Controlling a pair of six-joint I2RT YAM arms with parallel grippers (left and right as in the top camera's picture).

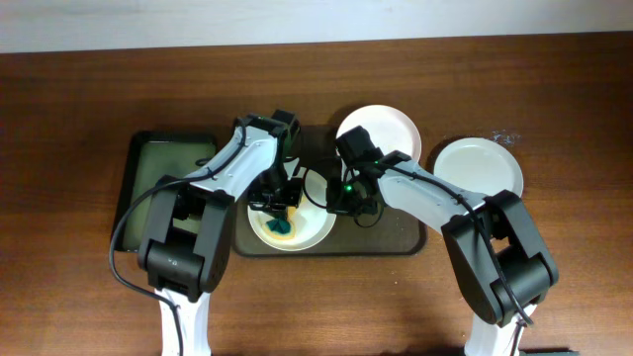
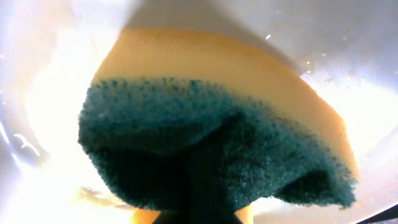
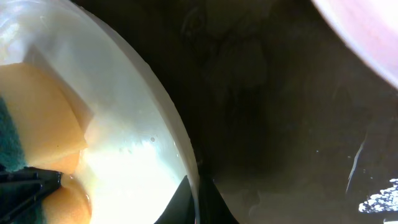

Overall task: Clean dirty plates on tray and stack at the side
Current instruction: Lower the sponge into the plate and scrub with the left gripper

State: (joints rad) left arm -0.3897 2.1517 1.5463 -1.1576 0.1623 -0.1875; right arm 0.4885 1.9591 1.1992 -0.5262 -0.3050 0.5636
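A white plate (image 1: 309,233) with yellowish smears sits on the dark tray (image 1: 396,242). My left gripper (image 1: 281,203) is shut on a yellow and green sponge (image 1: 283,225) and presses it into this plate; the sponge fills the left wrist view (image 2: 211,124). My right gripper (image 1: 341,203) is shut on the plate's right rim (image 3: 186,162), one finger on each side. A second white plate (image 1: 388,129) sits at the tray's back. A third white plate (image 1: 480,166) lies on the table right of the tray.
A narrower black tray with a green inside (image 1: 163,178) stands left of the dark tray. Both arms reach in from the front and end side by side over the dark tray.
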